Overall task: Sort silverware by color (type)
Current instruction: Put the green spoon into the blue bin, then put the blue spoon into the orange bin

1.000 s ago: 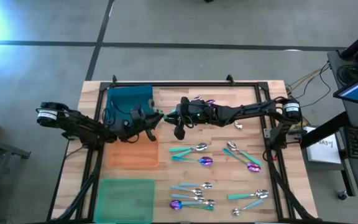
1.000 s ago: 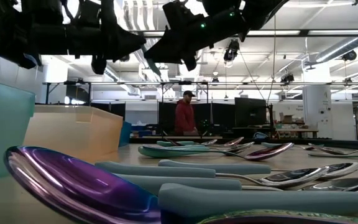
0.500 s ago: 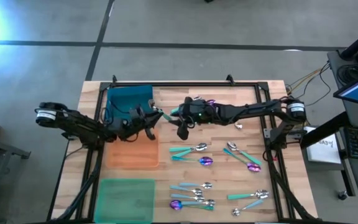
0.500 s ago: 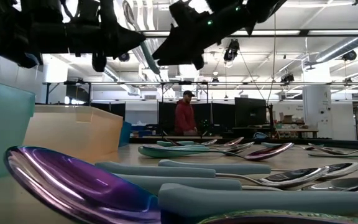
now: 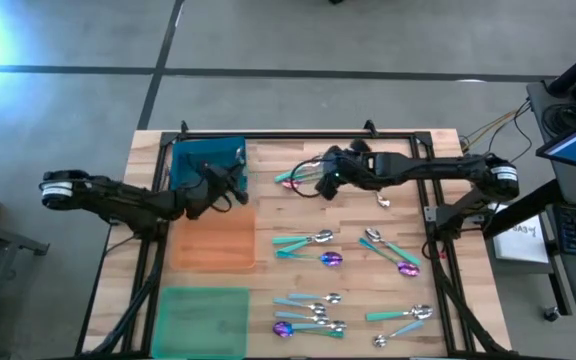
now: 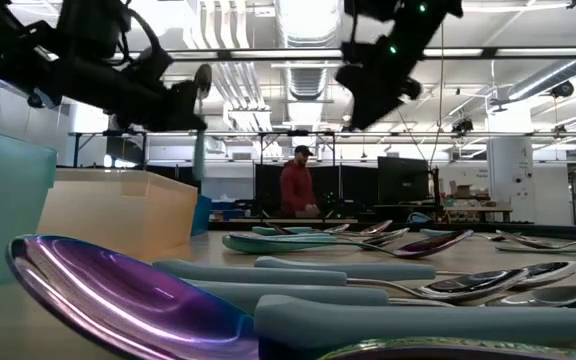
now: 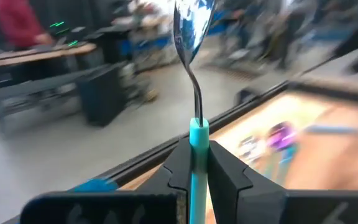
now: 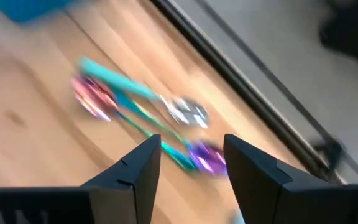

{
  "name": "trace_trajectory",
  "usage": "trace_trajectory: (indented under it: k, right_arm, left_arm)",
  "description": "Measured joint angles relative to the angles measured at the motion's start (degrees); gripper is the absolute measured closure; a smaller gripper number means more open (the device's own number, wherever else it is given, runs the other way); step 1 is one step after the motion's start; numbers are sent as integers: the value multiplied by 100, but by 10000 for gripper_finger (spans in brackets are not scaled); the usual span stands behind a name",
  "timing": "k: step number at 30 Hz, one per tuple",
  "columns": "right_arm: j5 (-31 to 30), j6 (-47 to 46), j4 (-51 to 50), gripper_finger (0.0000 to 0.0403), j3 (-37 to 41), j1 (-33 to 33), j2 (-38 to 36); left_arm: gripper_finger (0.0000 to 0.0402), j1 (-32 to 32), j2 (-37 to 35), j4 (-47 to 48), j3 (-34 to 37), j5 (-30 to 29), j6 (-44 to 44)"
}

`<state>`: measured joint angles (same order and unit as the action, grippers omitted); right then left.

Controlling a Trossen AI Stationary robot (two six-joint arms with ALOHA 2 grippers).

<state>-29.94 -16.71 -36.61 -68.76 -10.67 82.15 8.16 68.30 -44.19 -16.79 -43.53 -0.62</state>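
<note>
My left gripper hangs over the near edge of the blue bin and is shut on a spoon with a silver head and a teal handle. The spoon stands upright in the low view. My right gripper is open above the table's far middle, with nothing between its fingers. Below it lies a small cluster of spoons with pink, silver and purple heads. More silverware lies flat on the wood nearer the front. My left gripper pinches the spoon's teal handle between its two fingers, close to the end where the metal neck begins. The fingers come level from the table's left and lie across the handle. The spoon is lifted clear and upright, head up, its handle hanging below.
An orange bin and a green bin lie in front of the blue one along the left. Spoon groups lie at the front middle and right. A black frame runs along the far edge. A person stands far behind.
My left gripper has drawn back toward the table's left edge with the spoon, turning so the spoon now stands upright, head up. My right gripper has pulled away toward the table's right and far side and tipped downward over the far cluster of spoons.
</note>
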Motion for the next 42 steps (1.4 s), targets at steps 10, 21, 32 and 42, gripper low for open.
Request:
trace_trajectory:
  k: [10, 21, 32, 42]
  right_arm:
    - [-13, -736, -763, 254, 704, -586, 211]
    - [123, -1254, -860, 255, 1526, -1238, 509]
    - [702, -1490, -943, 257, 1729, -1463, 570]
    - [901, -1658, -888, 257, 1927, -1454, 1039]
  left_arm:
    - [390, 1130, -844, 3772, -625, -251, 428]
    - [333, 1463, -638, 6950, -1527, -191, -343]
    - [258, 1454, -670, 7010, -1433, -127, -592]
    - [269, 1445, -690, 6965, -1433, 66, -725]
